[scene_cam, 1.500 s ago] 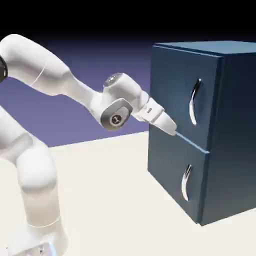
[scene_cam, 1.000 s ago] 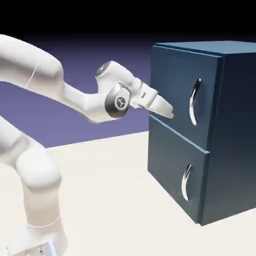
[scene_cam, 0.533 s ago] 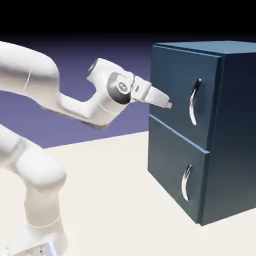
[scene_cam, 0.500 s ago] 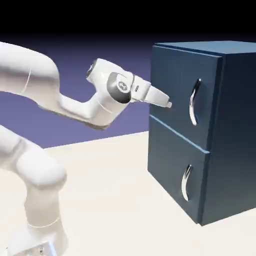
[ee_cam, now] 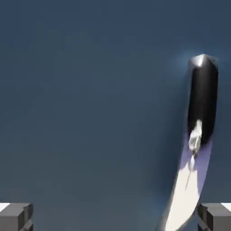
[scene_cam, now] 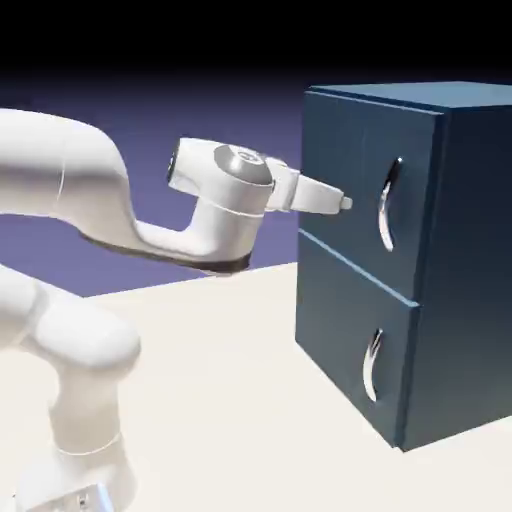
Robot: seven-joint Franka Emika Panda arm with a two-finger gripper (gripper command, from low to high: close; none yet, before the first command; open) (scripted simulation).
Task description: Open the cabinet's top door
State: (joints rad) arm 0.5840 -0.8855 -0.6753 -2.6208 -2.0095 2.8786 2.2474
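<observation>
Held level in front of the top door (scene_cam: 365, 190), the gripper (scene_cam: 343, 204) is pointed to the right at the cabinet (scene_cam: 470, 260), with its jaws spread as wide as they go and nothing gripped between them. It is seen short of the upper handle (scene_cam: 387, 205), just to that handle's left, and no contact with it can be made out in the exterior view.

One white arm (scene_cam: 60, 200) is counted, rising from the lower left; its base is cut off by the picture's bottom edge and its upper link by the left edge. One pale table (scene_cam: 230, 400) is seen beneath it. One dark blue cabinet is set at the right, its right side cut off by the frame. Two stacked doors are counted on its front, the top door above and the lower door (scene_cam: 355, 345) below, and two curved silver handles, one on each; the lower handle (scene_cam: 372, 365) is well below the gripper.

From the hand view, two grey fingertips (ee_cam: 16, 215) are shown at the bottom corners, both partly cut off. Between them the blue door panel (ee_cam: 90, 103) and the lower part of a silver handle are seen. One handle (ee_cam: 200, 117) is shown at the right, its lower end running out of the picture, so its full length cannot be seen.
</observation>
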